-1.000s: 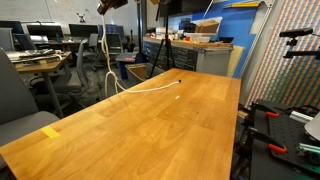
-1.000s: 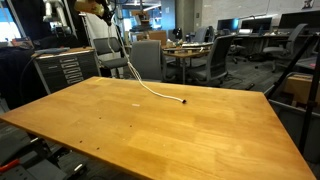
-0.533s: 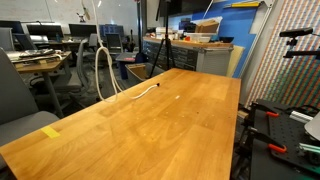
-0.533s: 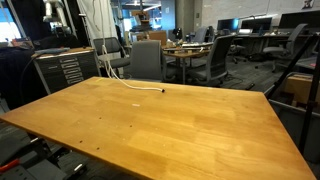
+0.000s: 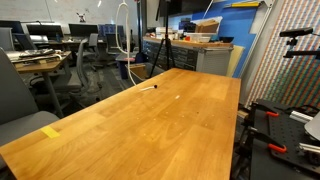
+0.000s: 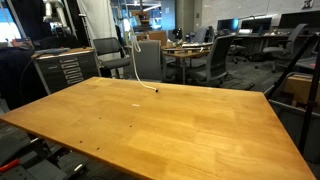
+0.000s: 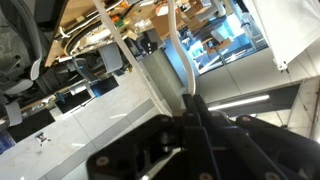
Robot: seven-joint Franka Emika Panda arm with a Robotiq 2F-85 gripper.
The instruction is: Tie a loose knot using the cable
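The end effector (image 7: 192,105) pinched the cable (image 7: 178,55) high above the surface (image 5: 170,120). One plug end (image 5: 152,87) barely rested there; an upward pull risked dragging it off.

Your cable (image 5: 147,88) hangs down over the table's (image 5: 170,130) far edge, plug end (image 5: 153,86) resting on the tabletop at eleven o'clock; the tape patch (image 5: 50,131) lies at eight. Wrist view: strands climb toward eleven from your gripper (image 7: 195,115).
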